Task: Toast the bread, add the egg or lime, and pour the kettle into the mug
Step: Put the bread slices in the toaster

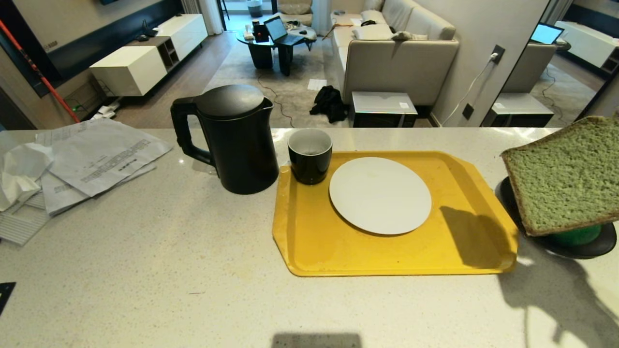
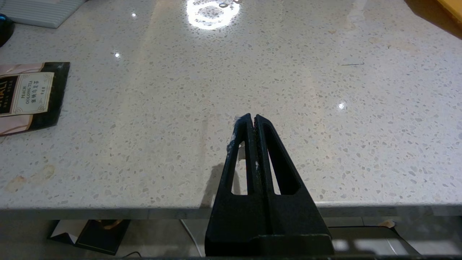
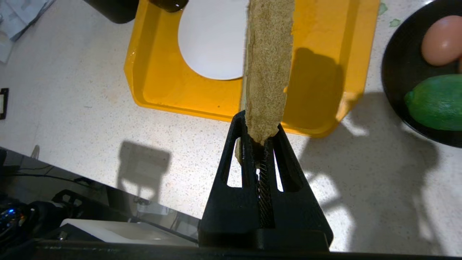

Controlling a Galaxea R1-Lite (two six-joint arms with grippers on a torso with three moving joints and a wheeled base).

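1. Right hand point(image 3: 260, 139) clamped on the bottom edge of the bread point(image 1: 566, 179); slice carried in the air at the right of the head view, edge-on to the wrist camera, well above the bench point(image 1: 145, 270). Thin-edge pinch probably chosen so the flat faces stay free for laying down.
2. Slice hangs partly over the black dish point(image 1: 580, 249) and beside the yellow tray point(image 1: 309, 251); shadow falls on the tray's right end. No toaster in any view, so toasting state cannot be told; crumb looks pale green, crust brown.
3. White plate point(image 1: 380, 195) lies bare in the tray centre, near the slice: judged the likely landing spot, hence the carry toward the tray.
4. Lime point(image 3: 435, 103) and two eggs point(image 3: 442, 39) rest in the black dish, just beside each other; in the head view the slice hides most of the dish. All untouched, waiting for the topping step.
5. Mug point(image 1: 310, 155) stands upright in the tray's back-left corner, kettle point(image 1: 232, 137) upright on the bench just beside it, handle turned away from the tray. Close pairing suits a short pour; pour not yet done as far as visible.
6. Left hand point(image 2: 252, 119) pressed together, holding nothing, parked low at the near bench edge, out of the working area. Tea packet point(image 2: 25, 95) lies flat nearby; loose papers point(image 1: 92, 159) at the far left.
7. Risk noted: soft slice gripped at one edge may sag or tear.
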